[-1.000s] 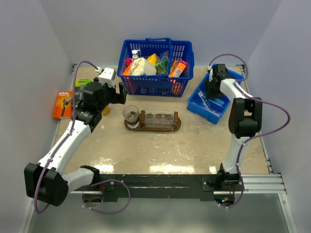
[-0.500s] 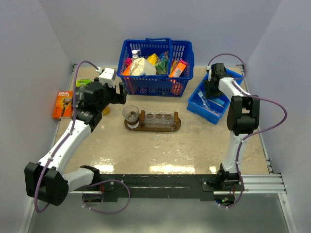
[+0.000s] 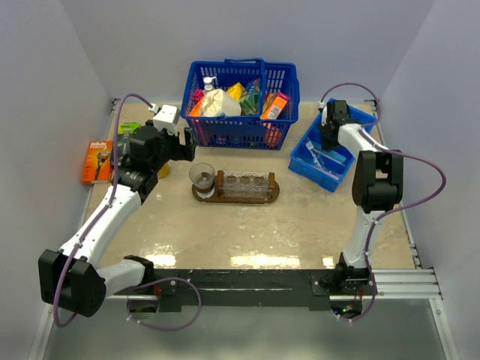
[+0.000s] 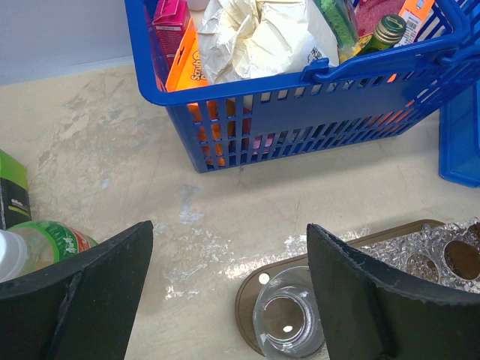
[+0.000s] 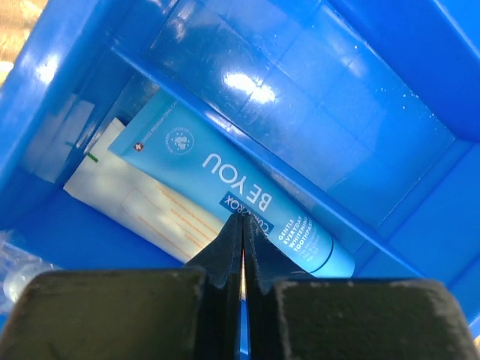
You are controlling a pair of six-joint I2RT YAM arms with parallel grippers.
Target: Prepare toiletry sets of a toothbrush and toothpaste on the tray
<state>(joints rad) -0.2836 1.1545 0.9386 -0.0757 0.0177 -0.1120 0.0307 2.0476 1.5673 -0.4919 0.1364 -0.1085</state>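
A blue toothpaste tube (image 5: 217, 176) printed BE YOU lies flat in the blue bin (image 5: 375, 97), on top of a paler whitish tube (image 5: 142, 206). My right gripper (image 5: 241, 225) is down inside that bin (image 3: 304, 161) with its jaws pressed together, tips right over the blue tube; nothing shows between them. The dark wooden tray (image 3: 271, 196) lies mid-table and carries a round clear glass (image 4: 289, 326) at its left end and several cut-glass cups (image 3: 244, 184). My left gripper (image 4: 229, 229) hovers wide open above the tray's left end (image 4: 247, 296). The toothbrush is in the bin too.
A blue basket (image 3: 238, 127) full of groceries stands behind the tray, its wall (image 4: 337, 97) close ahead of my left fingers. A green-labelled bottle (image 4: 45, 240) and an orange razor pack (image 3: 97, 161) lie at the left. My left gripper's white camera housing sits by the basket.
My right gripper's jaws have closed inside the blue bin, and its wrist shifted slightly. The left arm has stayed where it was, still open.
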